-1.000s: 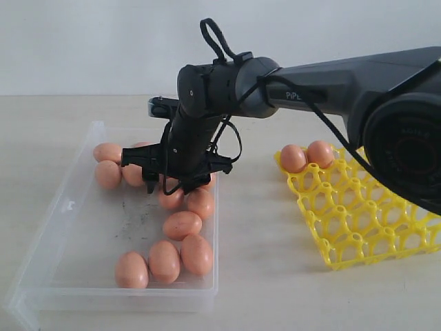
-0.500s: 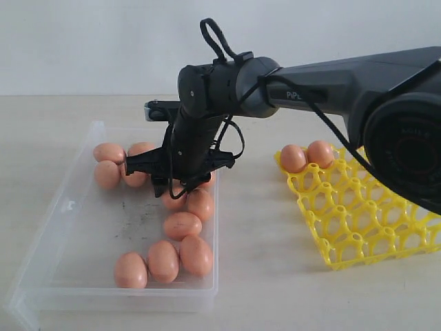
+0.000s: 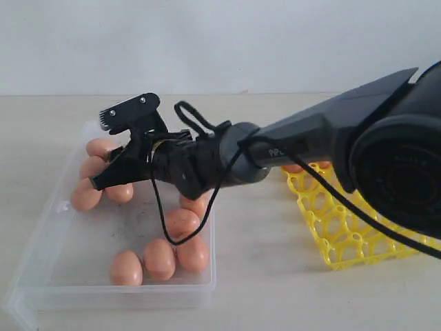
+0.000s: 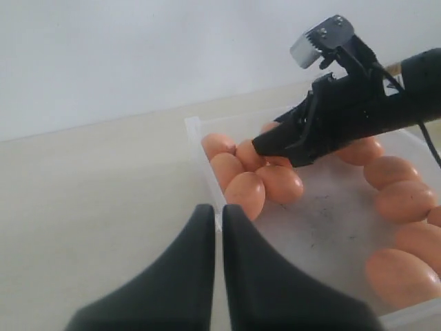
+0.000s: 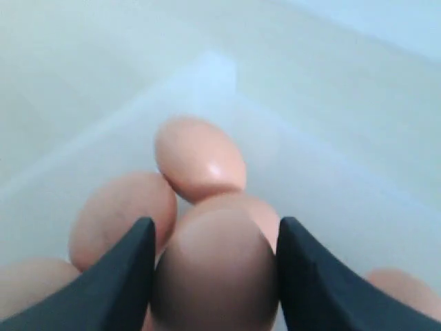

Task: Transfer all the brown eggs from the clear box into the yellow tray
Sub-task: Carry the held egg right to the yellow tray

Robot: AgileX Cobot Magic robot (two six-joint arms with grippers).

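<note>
The clear box (image 3: 41, 227) holds several brown eggs (image 3: 158, 258). One cluster lies at its far left corner (image 3: 89, 167), and more lie along the near right side. My right gripper (image 3: 110, 172) reaches across into that cluster. In the right wrist view it (image 5: 215, 224) is shut on a brown egg (image 5: 217, 276), both fingers touching the egg's sides. Other eggs (image 5: 200, 158) lie just beyond. My left gripper (image 4: 218, 210) is shut and holds nothing, high above the table, away from the box. The yellow tray (image 3: 344, 234) sits to the right, partly hidden by the arm.
The right arm (image 3: 310, 131) stretches low across the box's right wall and over the tray's far corner. A loose black cable (image 3: 207, 200) loops down from it toward the eggs. Bare tabletop (image 3: 262, 289) lies between box and tray.
The right arm has dropped from steeply bent to low and reached left to the far-left egg cluster. Its jaws have narrowed around one egg. The cluster's eggs have shifted left.
</note>
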